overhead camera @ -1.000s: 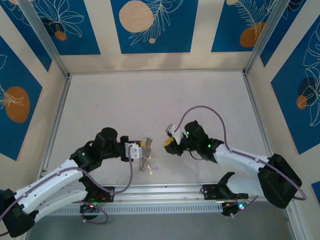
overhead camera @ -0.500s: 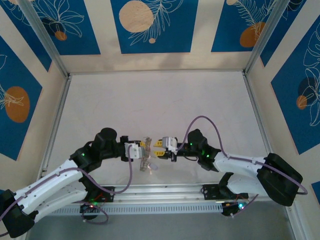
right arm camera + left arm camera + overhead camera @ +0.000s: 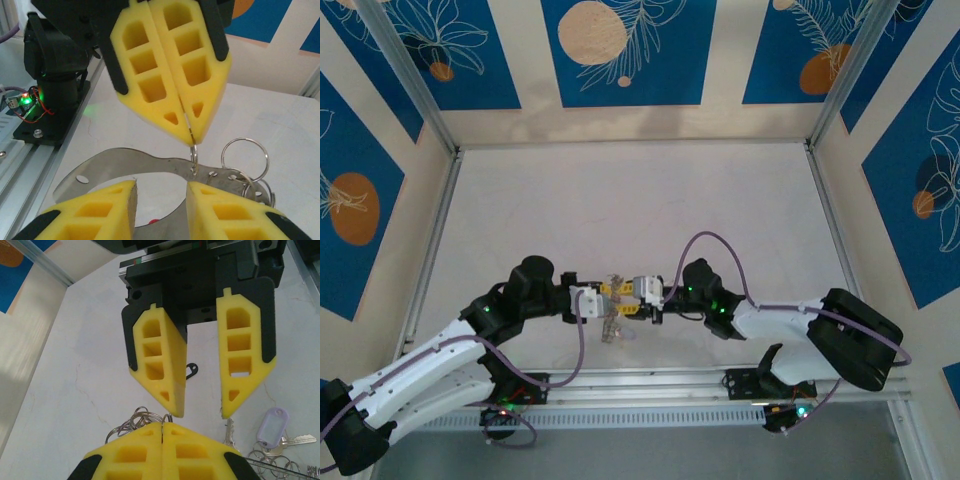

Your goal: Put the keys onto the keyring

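Left wrist view has the left pincer pinched fully shut on a small ring, seen edge-on at its tips. Facing it tip to tip, the right pincer stands partly open with nothing between its pads. Keys lie on the desk just beside. The grey keyring meets the small ring right under the left tips. This looks like the threading step. Next, the right pincer should close exactly on the keyring's edge and steady it while the small ring is worked on.
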{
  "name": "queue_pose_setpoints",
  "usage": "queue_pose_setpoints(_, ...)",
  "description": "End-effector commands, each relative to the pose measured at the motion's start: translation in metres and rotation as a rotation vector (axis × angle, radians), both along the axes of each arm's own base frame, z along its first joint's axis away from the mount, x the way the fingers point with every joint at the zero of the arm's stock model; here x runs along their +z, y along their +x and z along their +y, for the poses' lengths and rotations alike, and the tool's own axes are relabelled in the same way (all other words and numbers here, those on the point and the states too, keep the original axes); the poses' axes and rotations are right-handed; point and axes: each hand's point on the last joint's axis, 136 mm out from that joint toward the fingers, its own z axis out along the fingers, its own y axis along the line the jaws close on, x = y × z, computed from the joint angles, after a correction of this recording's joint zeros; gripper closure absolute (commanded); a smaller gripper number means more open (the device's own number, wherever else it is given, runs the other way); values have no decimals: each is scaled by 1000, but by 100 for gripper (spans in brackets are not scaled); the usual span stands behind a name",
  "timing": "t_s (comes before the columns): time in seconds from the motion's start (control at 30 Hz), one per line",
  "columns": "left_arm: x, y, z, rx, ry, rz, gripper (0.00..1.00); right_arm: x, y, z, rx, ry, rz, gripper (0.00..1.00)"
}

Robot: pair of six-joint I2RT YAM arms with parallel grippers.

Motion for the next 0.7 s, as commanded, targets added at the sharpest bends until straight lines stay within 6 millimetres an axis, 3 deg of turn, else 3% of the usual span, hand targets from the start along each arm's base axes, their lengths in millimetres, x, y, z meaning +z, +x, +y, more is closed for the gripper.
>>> queue_pose_setpoints(0.0, 11, -3, -5, -26, -51, -6, 100, 22, 6, 8, -9, 61, -52, 67)
queue_pose_setpoints(0.43, 11, -3, -6, -28, -50, -7, 100, 21, 13, 10, -43, 61, -59, 67)
queue_pose_setpoints(0.67, 11, -3, -6, -29, -53, -6, 100, 24, 13, 12, -31, 69, -56, 72)
